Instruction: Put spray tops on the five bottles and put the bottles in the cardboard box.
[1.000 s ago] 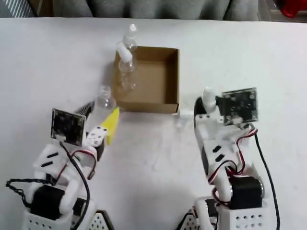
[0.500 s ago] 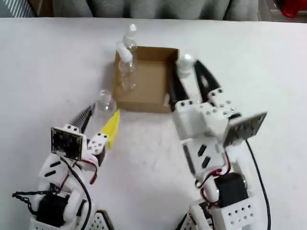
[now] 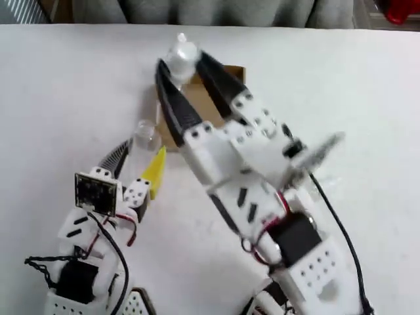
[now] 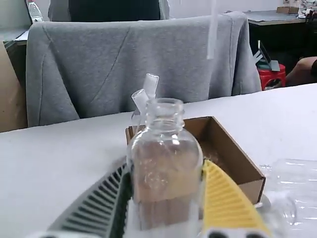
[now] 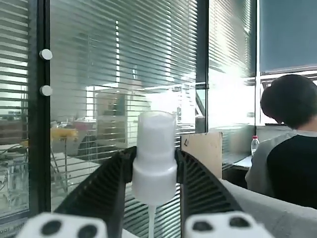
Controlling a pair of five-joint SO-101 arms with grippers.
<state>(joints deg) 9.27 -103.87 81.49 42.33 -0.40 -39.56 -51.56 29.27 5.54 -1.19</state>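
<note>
Right gripper (image 5: 154, 163) holds spray top (image 5: 155, 144) over white table (image 3: 79, 79), blinds (image 5: 99, 74) behind.

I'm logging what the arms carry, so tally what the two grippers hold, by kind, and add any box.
bottle: 1
spray top: 1
cardboard box: 1
Total: 3
</note>
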